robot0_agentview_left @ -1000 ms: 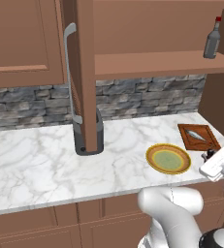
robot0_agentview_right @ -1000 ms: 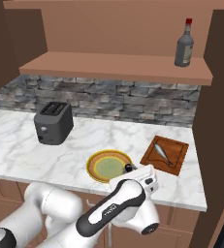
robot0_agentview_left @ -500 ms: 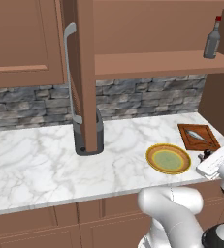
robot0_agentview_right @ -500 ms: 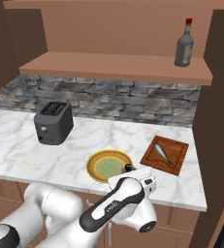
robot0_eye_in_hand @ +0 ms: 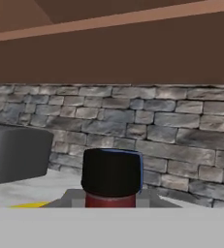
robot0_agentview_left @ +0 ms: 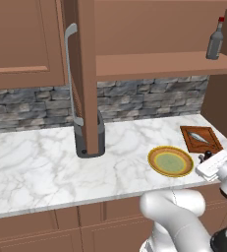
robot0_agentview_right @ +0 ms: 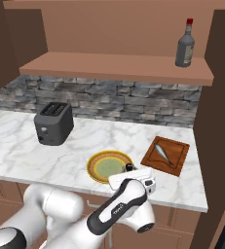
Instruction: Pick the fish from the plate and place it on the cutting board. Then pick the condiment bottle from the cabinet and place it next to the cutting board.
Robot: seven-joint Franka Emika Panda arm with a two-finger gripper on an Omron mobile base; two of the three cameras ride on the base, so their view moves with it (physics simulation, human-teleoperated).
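The fish lies on the cutting board at the counter's right end, and both also show in the left base view as fish on board. The plate sits bare to the board's left. My gripper is low at the counter's front edge, between the plate and the board. It is shut on the condiment bottle, whose black cap and dark-red neck rise between the fingers. The cabinet has its door swung open.
A taller grey bottle with a red cap stands on the shelf at the right. A dark toaster sits on the counter to the left, near the stone backsplash. The open door's long grey handle hangs above the counter.
The hand has drifted slightly left along the counter's front edge, still holding the bottle. Fish, board and plate have not moved.
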